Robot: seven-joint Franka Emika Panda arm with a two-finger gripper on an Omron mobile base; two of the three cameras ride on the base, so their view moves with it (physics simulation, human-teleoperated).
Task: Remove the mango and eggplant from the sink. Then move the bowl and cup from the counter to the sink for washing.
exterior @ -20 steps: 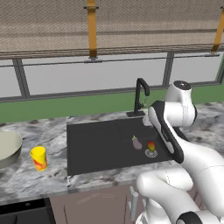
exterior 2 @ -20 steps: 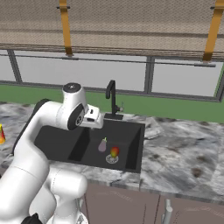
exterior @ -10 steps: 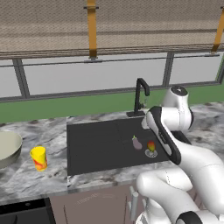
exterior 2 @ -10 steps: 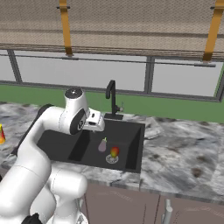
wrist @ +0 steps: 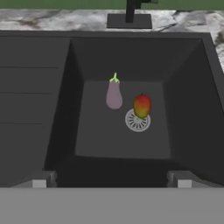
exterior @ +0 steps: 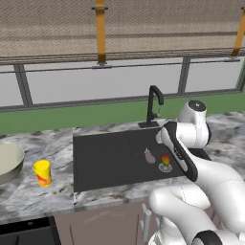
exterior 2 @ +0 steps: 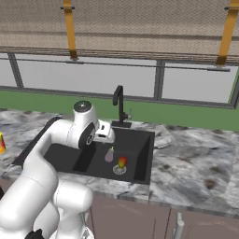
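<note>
Down in the dark sink (wrist: 87,131), the pale purple eggplant (wrist: 113,94) lies beside the red-orange mango (wrist: 142,105), which rests at the edge of the round drain (wrist: 137,121). My gripper (wrist: 111,182) hangs above the near side of the basin, open wide, with nothing between its fingertips (wrist: 39,182). Both base views show the eggplant (exterior: 150,156) (exterior 2: 109,155) and mango (exterior: 165,159) (exterior 2: 122,162) under my bent arm. On the counter (exterior: 57,143) to the left stand the yellow cup (exterior: 42,172) and the pale bowl (exterior: 7,162).
The black curved faucet (exterior: 154,103) (exterior 2: 119,105) stands behind the sink, its base (wrist: 129,18) just past the far rim. Marble counter (exterior 2: 191,158) stretches to the right of the basin. A windowed wall runs behind the counter.
The arm has dipped slightly toward the sink. The jaws have stayed open, and the eggplant and mango have not moved.
</note>
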